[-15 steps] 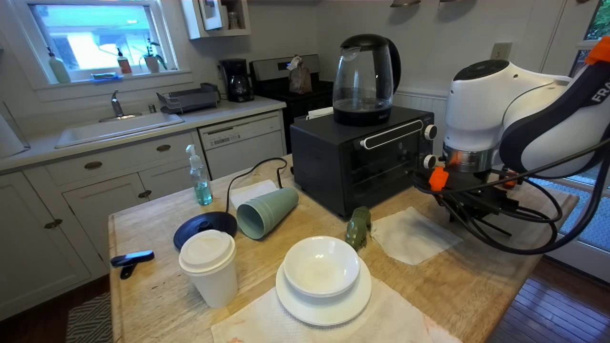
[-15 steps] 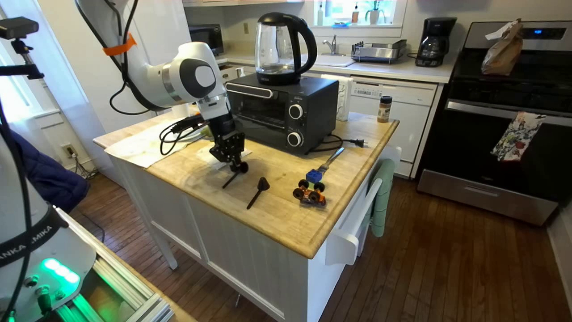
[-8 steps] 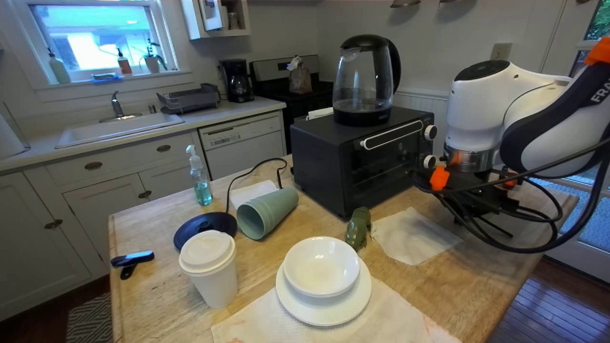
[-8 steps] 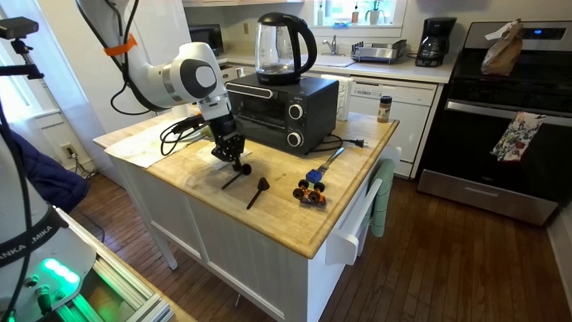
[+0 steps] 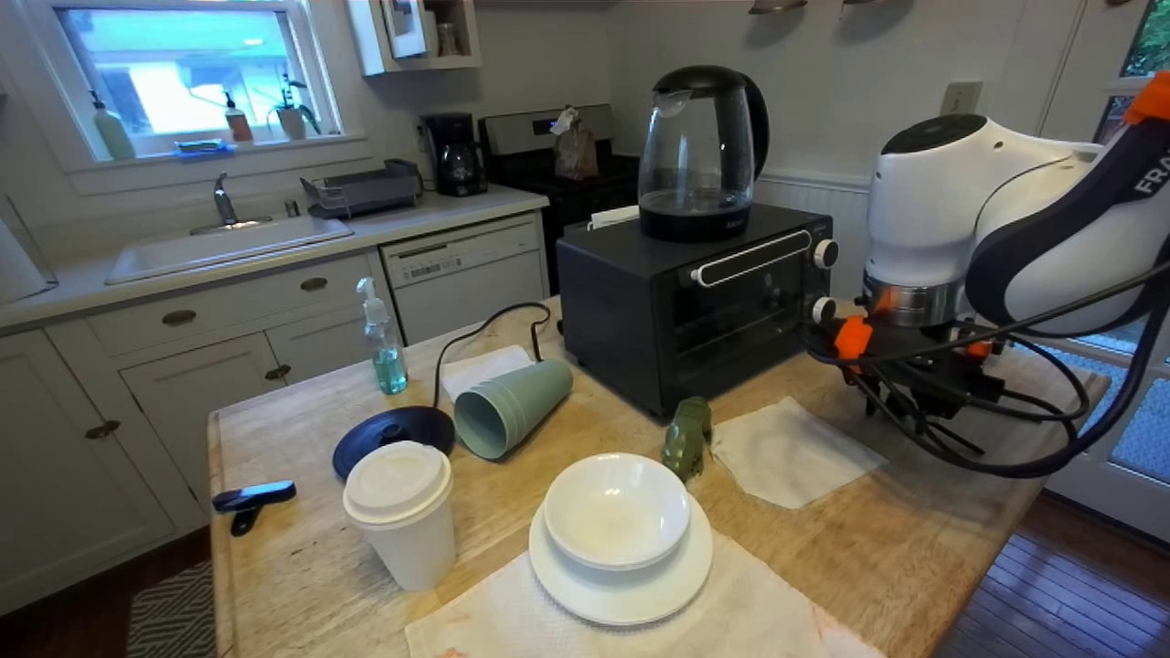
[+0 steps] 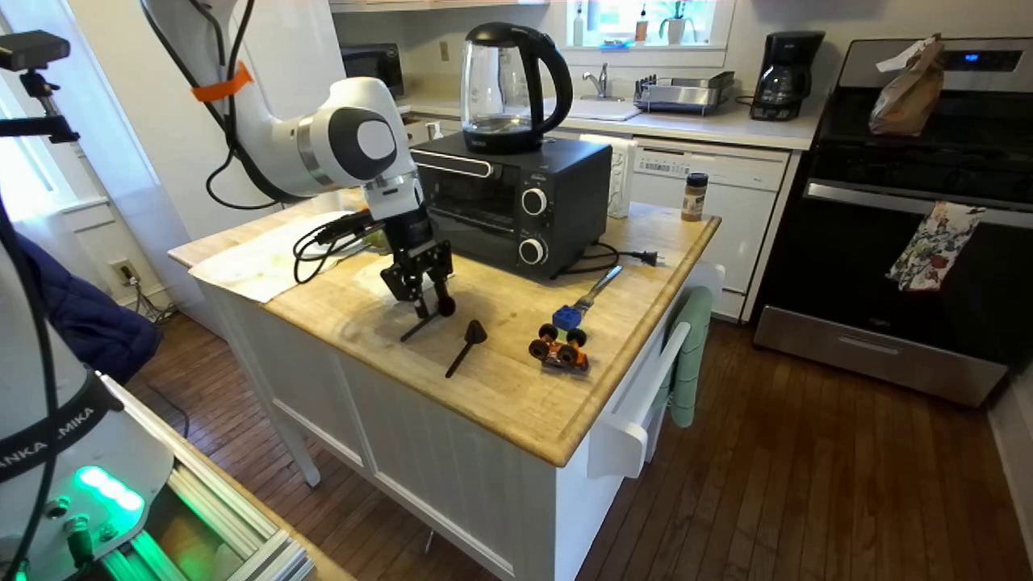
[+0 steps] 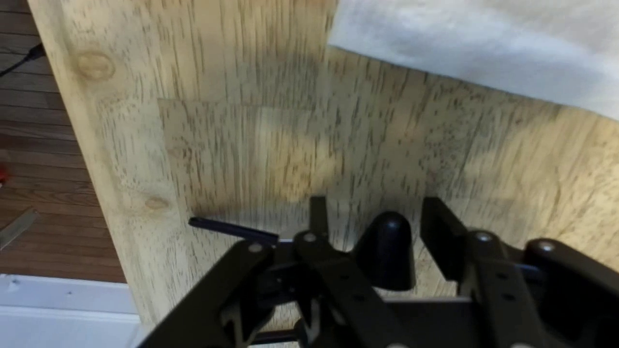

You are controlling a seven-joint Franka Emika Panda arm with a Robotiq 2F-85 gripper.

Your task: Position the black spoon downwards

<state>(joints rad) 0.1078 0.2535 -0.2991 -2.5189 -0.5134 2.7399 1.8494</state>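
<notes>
You have the arm (image 6: 367, 145) reaching out and bent downward, its gripper (image 7: 373, 212) aimed down with fingers (image 7: 318, 215) parted, and the black spoon (image 7: 388, 253) lies on the table (image 6: 516, 395), its bowl between the fingertips in the wrist view, its handle running past one finger.

Pale walls (image 5: 823, 110), brown plank floor (image 6: 807, 452); 1 bright window (image 5: 169, 73) above white sink (image 5: 247, 249); white cabinets (image 5: 55, 420), black stove (image 6: 847, 254).
</notes>
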